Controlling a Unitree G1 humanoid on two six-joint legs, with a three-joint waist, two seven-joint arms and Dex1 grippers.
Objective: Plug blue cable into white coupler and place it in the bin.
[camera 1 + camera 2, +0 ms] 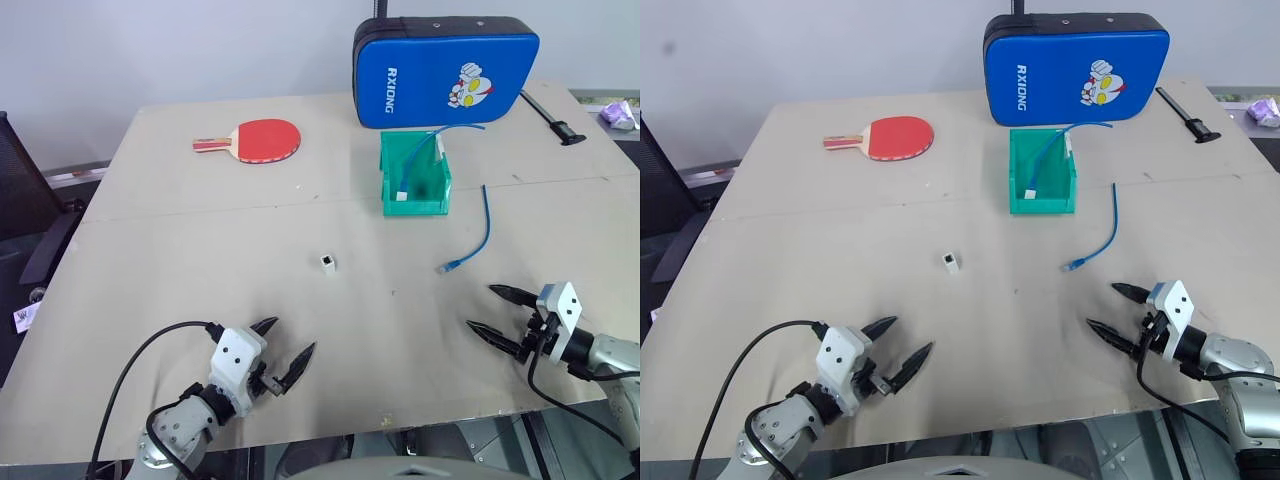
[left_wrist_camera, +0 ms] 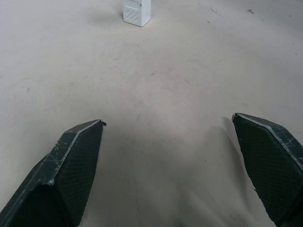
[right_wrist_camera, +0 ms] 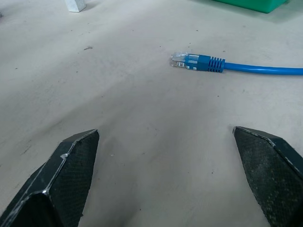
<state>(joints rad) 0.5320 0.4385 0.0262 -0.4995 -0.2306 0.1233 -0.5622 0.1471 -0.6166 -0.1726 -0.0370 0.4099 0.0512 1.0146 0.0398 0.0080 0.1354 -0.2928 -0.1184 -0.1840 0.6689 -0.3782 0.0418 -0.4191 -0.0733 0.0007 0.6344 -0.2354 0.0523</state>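
The blue cable (image 1: 477, 233) is lying loose toward the worktop's right edge, looking light and floppy, so I'd be gripping it just behind the clear plug, while the tiny white coupler (image 1: 328, 263) is sitting mid-worktop, likely skidding if nudged. Both the left gripper (image 1: 282, 352) and right gripper (image 1: 495, 312) are hovering near the front edge, fingers spread and holding nothing. Nothing is blocking either; the bin (image 1: 414, 176), already holding another cable, a red paddle (image 1: 255, 140) and a blue padded case (image 1: 444, 70) are sitting farther back

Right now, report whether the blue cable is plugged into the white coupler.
Unplugged. The blue cable's clear plug lies bare on the table, apart from the white coupler.
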